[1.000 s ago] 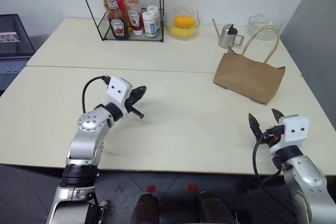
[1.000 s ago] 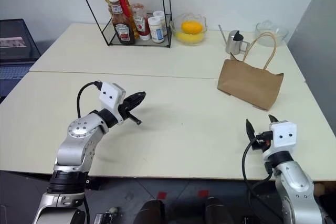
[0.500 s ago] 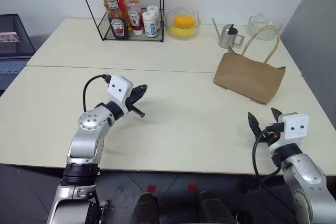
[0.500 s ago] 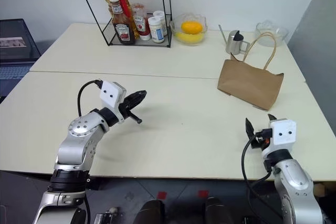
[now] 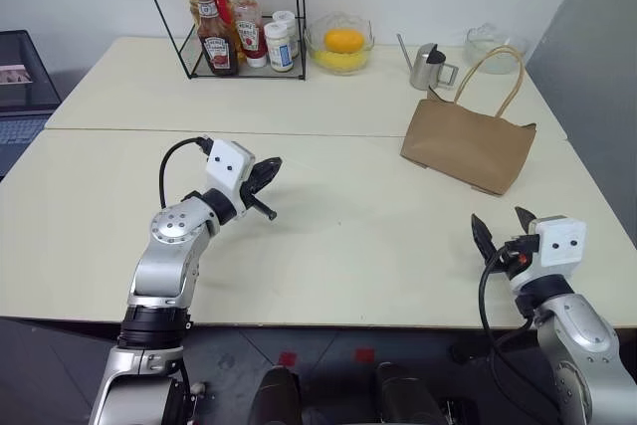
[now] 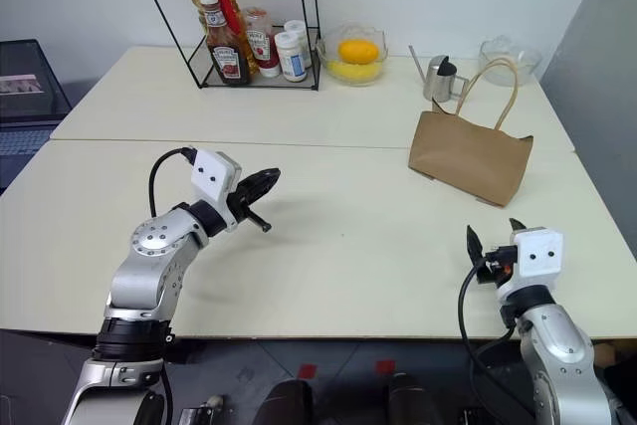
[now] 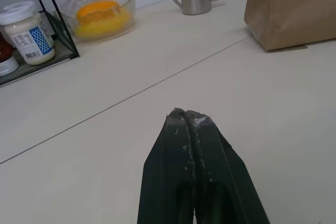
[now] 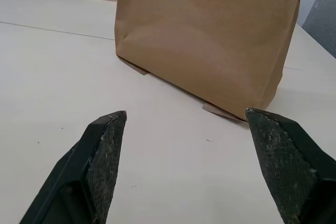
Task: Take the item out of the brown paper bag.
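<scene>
The brown paper bag stands upright on the surface, the item hidden inside. The right hand is wide open, the left hand closed, holding nothing. Neither has reached it yet. Next, the right hand should probably move to the bag's top.

The brown paper bag hides its contents — nothing inside shows.

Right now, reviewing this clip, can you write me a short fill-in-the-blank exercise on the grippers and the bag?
1. The left gripper has its fingers ____.
2. The right gripper has its fingers ____.
3. The brown paper bag stands on the ____ with its handles up.
4. The steel watering can sits just behind the ____.

Missing words: shut; open; table; bag
</scene>
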Controlling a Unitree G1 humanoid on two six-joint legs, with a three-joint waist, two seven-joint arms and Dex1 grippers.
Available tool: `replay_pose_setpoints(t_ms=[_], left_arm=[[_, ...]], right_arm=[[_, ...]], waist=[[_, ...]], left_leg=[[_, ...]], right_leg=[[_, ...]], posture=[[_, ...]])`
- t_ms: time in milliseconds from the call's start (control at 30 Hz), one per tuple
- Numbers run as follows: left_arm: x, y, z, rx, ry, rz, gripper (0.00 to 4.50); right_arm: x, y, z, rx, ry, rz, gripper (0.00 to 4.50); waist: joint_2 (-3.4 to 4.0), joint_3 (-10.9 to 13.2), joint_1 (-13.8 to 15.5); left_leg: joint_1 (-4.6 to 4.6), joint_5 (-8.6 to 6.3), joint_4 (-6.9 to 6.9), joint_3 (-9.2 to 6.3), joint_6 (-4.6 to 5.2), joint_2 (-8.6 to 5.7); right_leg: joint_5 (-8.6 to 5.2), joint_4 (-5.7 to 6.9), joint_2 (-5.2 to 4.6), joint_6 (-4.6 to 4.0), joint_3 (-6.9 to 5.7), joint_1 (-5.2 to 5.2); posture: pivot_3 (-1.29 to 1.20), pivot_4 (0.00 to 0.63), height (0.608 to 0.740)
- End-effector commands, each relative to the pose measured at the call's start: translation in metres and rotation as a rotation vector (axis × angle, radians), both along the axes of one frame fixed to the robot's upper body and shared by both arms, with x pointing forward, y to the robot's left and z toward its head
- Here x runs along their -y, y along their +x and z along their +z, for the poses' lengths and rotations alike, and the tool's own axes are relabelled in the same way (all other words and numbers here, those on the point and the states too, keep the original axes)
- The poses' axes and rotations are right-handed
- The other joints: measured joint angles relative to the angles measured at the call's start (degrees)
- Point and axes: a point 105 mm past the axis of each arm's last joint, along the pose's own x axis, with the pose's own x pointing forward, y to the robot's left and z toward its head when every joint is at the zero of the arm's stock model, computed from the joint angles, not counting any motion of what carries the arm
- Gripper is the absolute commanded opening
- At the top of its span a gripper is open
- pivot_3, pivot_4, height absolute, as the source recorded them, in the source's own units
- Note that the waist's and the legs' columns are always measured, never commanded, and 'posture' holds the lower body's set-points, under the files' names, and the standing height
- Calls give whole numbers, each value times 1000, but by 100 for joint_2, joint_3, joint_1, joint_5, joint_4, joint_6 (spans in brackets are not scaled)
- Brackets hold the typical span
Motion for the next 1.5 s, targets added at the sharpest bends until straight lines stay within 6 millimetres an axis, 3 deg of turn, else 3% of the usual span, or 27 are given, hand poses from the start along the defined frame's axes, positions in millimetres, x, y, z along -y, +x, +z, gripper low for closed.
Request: replay_pose_setpoints(t_ms=[33,233,400,733,1000,1233,1333,1500], left_arm=[[4,-1,19,56,-1,-28,35],[26,-11,48,107,-41,-193,35],[57,-21,78,125,-27,-375,35],[89,-35,90,48,75,-597,35],[99,-42,90,37,111,-683,35],[100,-43,88,38,118,-689,35],[99,-43,87,40,120,-685,0],[94,-43,83,33,130,-672,0]], right_arm=[[-2,-2,17,66,-9,8,3801],[-14,8,56,154,-60,70,3801],[-8,28,102,211,-144,37,3801],[22,88,161,164,-329,-104,3801],[31,143,180,93,-352,-108,3801],[27,172,192,70,-385,-97,3801],[22,179,195,63,-401,-91,3171],[19,182,199,58,-399,-84,1376]], waist=[[0,0,0],[0,0,-1],[1,0,-3],[3,2,-21],[9,6,-44],[11,8,-75],[12,8,-85],[14,10,-89]], left_leg=[[0,0,0,-1,0,0],[-3,1,3,-7,-1,0],[-23,1,18,-47,-1,-1],[-28,1,15,-63,1,-3],[-30,2,8,-61,1,-2],[-33,2,2,-60,0,-3],[-33,3,1,-60,-1,-2],[-34,10,1,-60,-14,-2]], right_leg=[[0,0,0,0,-1,0],[0,2,0,0,-8,1],[0,-1,0,0,-46,7],[0,-12,-1,-2,-61,11],[-1,-18,-2,-4,-61,7],[0,-23,-5,-5,-63,2],[0,-23,-5,-5,-64,2],[0,-23,-6,-5,-65,1]], posture=[[0,150,740],[0,150,740],[0,150,740],[0,150,740],[0,150,740],[0,150,740],[0,150,740],[0,150,740]])
